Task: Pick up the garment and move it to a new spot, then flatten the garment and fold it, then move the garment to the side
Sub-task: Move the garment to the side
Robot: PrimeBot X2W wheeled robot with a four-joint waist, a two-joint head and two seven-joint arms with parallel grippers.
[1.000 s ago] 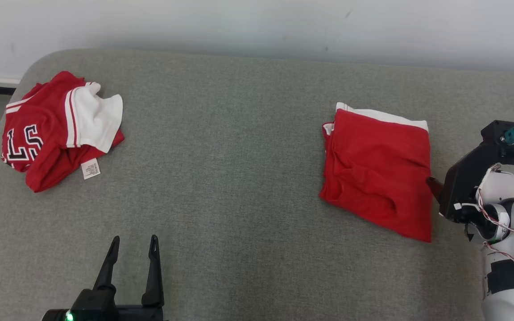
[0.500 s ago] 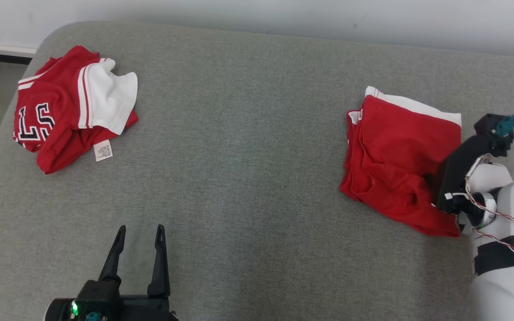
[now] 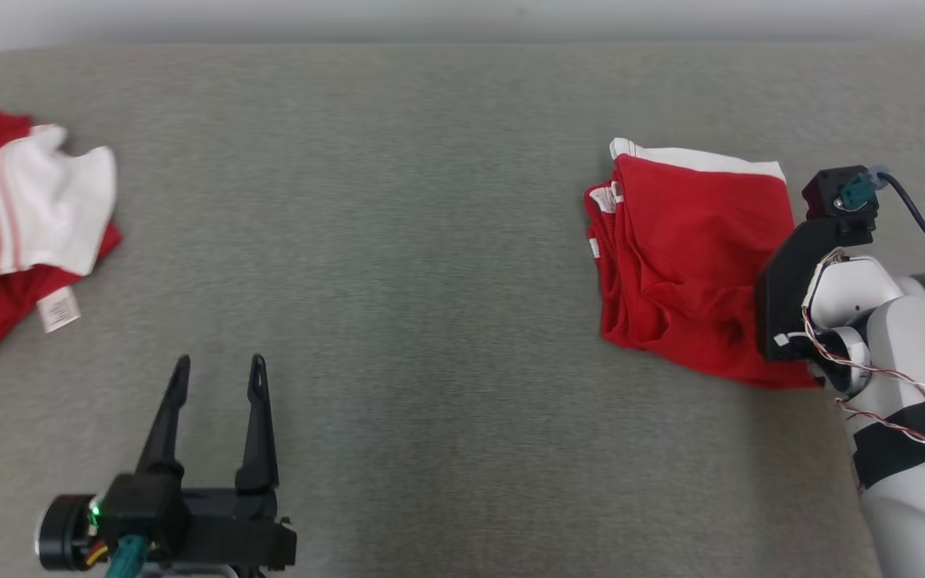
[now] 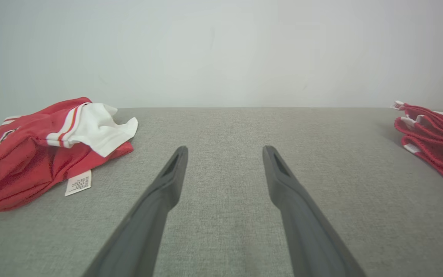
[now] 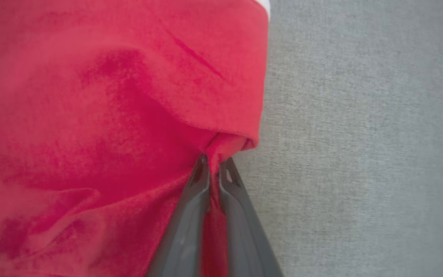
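Note:
The garment is a folded red piece with a white band along its far edge, lying on the right of the grey padded surface. In the right wrist view, my right gripper is shut on a pinched fold at the right edge of the garment. From the head view, the black wrist housing covers that edge and hides the fingers. My left gripper stands open over bare surface at the lower left, far from the garment. In the left wrist view, the left gripper holds nothing and the garment lies at the right edge.
A crumpled red and white jersey with a white label lies at the far left, also seen as the jersey beside my left fingers. A pale wall runs behind the surface. Grey surface stretches between the two clothes.
My right gripper has shut on the garment's right edge, bunching the cloth there. The head camera has shifted, so the whole picture slid left. The left gripper stays open.

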